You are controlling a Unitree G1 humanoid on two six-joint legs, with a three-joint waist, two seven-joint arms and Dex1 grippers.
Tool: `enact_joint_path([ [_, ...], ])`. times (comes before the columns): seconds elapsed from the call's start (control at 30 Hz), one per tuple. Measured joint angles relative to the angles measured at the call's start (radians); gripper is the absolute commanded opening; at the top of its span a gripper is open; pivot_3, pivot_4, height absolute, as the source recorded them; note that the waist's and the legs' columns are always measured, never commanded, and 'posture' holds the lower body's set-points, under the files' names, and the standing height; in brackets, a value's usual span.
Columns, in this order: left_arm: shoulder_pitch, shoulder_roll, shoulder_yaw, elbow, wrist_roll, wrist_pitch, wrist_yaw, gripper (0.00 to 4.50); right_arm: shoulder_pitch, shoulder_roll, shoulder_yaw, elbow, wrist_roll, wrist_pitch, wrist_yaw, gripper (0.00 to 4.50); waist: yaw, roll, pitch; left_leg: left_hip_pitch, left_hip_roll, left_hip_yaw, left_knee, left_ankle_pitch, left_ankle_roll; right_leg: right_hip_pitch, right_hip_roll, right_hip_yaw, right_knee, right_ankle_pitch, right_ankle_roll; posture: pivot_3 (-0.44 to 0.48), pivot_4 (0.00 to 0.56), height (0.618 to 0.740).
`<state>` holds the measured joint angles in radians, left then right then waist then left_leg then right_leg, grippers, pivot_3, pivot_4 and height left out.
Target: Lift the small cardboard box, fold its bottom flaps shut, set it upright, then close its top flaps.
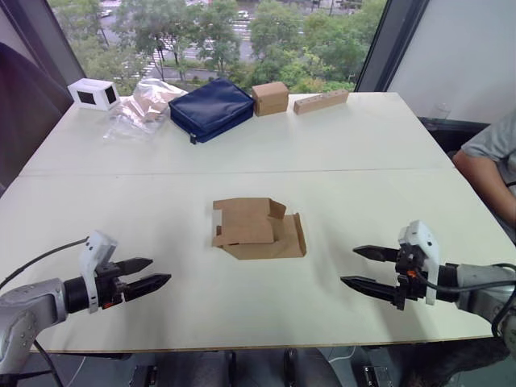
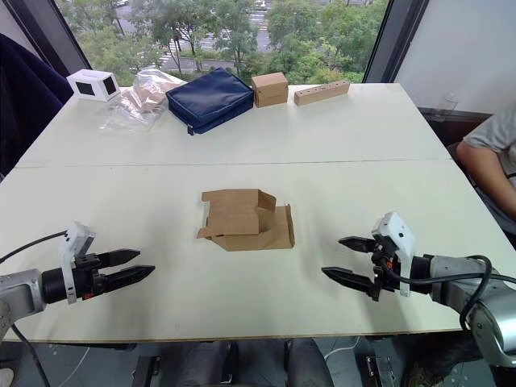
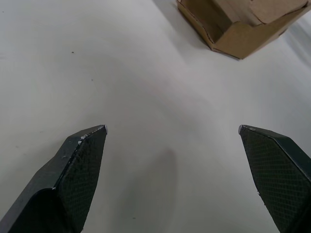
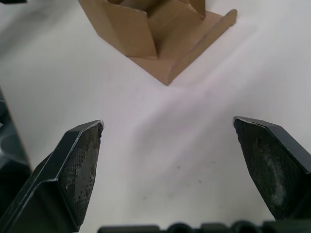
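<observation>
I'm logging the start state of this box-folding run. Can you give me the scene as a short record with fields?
target: small cardboard box, lying collapsed at mid-table, flaps open, untouched
left gripper: open, low over the table, left of the box, apart from it
right gripper: open, low over the table, right of the box, apart from it
far edge: white box, plastic bag, navy pouch, second brown carton, cardboard bar
person: an arm at the table's right edge
task progress: not begun

small cardboard box (image 3: 241, 24): cut off at 12 o'clock in both wrist views
person's arm (image 1: 488, 173): cut off at 3 o'clock
clear bag (image 1: 141, 105) contents: too small to tell
</observation>
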<state>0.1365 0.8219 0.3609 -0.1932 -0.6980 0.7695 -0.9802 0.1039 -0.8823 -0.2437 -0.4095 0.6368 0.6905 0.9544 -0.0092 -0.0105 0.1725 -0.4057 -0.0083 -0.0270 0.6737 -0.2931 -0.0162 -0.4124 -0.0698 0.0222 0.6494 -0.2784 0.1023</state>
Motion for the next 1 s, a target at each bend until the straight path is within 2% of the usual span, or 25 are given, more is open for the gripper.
enact_joint_path([
  [0.53,-0.068,0.001,-0.002,0.078,0.063,-0.061,0.02,4.47,-0.033,0.016,0.004,0.007,0.033,-0.003,0.003,4.5,0.0,0.0,0.0,0.0,-0.001,0.0,0.0,0.0,0.0,0.0,-0.001,0.0,0.0,0.001,0.001,0.0,0.15,0.74],
  [0.73,-0.116,0.022,-0.064,0.095,0.158,-0.116,0.048,4.47,-0.068,0.016,0.004,0.022,0.032,0.0,-0.017,4.5,0.001,0.0,0.0,0.0,-0.001,0.0,0.0,0.0,0.0,0.0,-0.001,-0.001,0.0,0.001,0.001,0.0,0.15,0.74],
  [1.0,-0.212,0.08,-0.066,0.159,0.088,0.007,-0.028,4.47,-0.055,0.011,-0.015,0.017,0.019,-0.005,-0.037,4.5,-0.001,0.0,0.0,0.0,-0.001,0.0,-0.001,0.0,0.0,0.0,-0.001,-0.001,0.0,0.001,0.001,0.0,0.15,0.74],
])
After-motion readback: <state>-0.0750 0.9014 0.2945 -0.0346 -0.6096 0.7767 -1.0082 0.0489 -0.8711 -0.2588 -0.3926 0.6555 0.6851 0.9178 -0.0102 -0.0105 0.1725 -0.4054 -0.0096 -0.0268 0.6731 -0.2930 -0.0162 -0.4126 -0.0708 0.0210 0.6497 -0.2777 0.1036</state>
